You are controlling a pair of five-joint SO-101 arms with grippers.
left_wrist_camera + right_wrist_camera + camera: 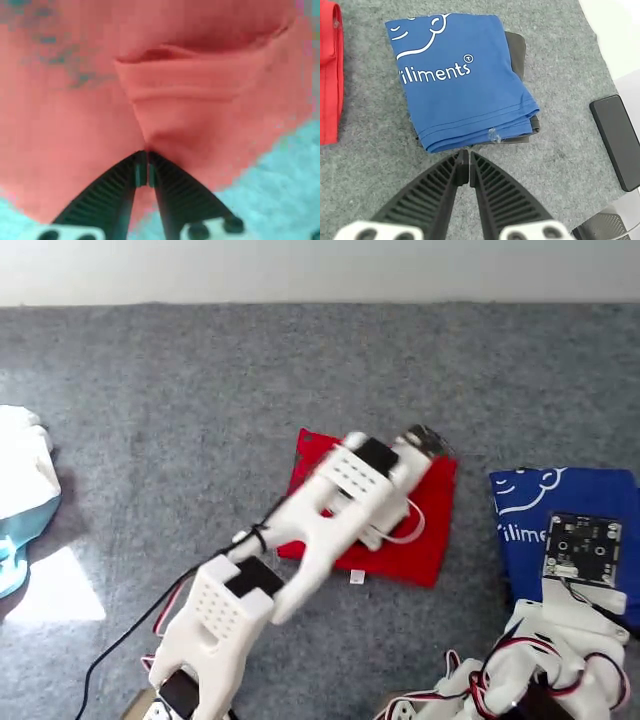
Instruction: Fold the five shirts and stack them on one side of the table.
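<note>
A folded red shirt [425, 530] lies in the middle of the grey table. My left gripper [425, 440] is down on its near half. In the left wrist view this gripper [147, 167] is shut, and creases in the red shirt [200, 90] run into its tips. A folded blue shirt [570, 495] with white print lies at the right on a dark folded shirt [517, 47]. My right gripper [469, 167] hangs shut and empty over bare table just short of the blue shirt [455, 75].
A white garment [20, 475] and a light teal one [10, 545] lie bunched at the table's left edge. A black phone [619, 140] rests on the felt near the blue stack. The grey felt [200, 420] stretches bare across the far side.
</note>
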